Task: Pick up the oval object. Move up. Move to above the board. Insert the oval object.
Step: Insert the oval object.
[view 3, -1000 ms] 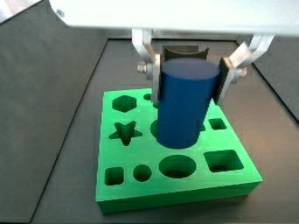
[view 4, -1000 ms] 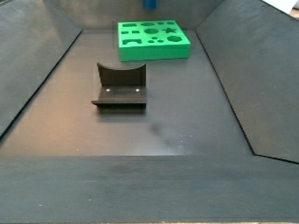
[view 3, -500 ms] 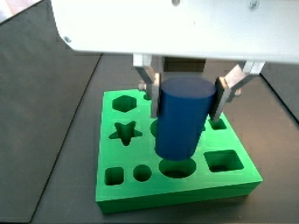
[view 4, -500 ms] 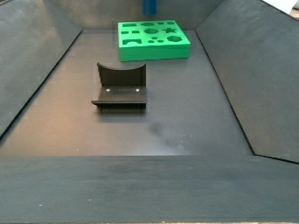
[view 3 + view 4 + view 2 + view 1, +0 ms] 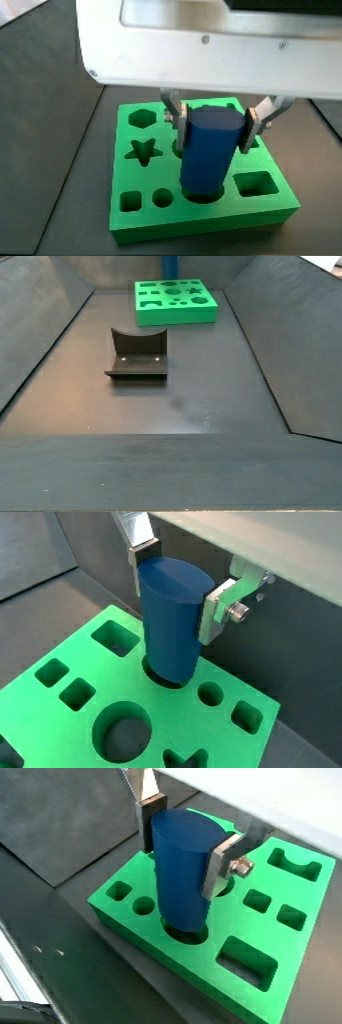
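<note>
The blue oval object (image 5: 185,868) stands upright between the fingers of my gripper (image 5: 187,846), which is shut on its upper part. It also shows in a wrist view (image 5: 174,612) and in a side view (image 5: 210,150). Its lower end is just above a round-ended hole of the green board (image 5: 287,983), near the board's front middle (image 5: 201,228). The gripper (image 5: 211,120) hangs straight above the board (image 5: 214,727). In a side view the board (image 5: 174,316) lies at the far end of the bin, and the peg shows there but not the gripper.
The board has star, hexagon, square, round and oval holes around the peg. The dark fixture (image 5: 136,354) with a notched top stands on the bin floor, nearer than the board. Sloped dark walls enclose the bin.
The gripper has come down with the oval object. The peg's lower end, higher above the board a second ago, is now just above the hole.
</note>
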Available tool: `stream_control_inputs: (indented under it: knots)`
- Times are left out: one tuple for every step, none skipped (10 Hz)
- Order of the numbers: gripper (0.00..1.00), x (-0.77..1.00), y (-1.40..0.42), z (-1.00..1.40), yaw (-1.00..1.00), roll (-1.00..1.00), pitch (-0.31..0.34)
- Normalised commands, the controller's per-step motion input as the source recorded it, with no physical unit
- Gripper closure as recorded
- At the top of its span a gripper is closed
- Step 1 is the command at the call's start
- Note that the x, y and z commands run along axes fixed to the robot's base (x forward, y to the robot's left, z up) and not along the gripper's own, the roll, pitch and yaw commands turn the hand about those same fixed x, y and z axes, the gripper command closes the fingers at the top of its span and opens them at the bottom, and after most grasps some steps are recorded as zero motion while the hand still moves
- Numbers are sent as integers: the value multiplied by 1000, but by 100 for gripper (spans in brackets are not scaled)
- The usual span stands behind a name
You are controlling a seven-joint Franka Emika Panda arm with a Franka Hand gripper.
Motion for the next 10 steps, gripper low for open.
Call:
stream_control_inputs:
  knots:
    - [100, -9, 0, -71, 0, 0, -11]
    - [100, -6, 0, 0, 0, 0, 4]
    - [100, 0, 0, -17, 0, 0, 0]
    - [100, 0, -40, -140, 0, 57, 0]
    - [100, 74, 0, -186, 43, 89, 20]
    - [100, 106, 0, -217, 34, 77, 11]
    - [100, 126, 0, -211, 3, 23, 0]
    - [100, 157, -14, -200, 0, 10, 0]
    - [100, 271, -69, -194, 31, 19, 0]
    - [100, 260, -66, -203, 26, 20, 0]
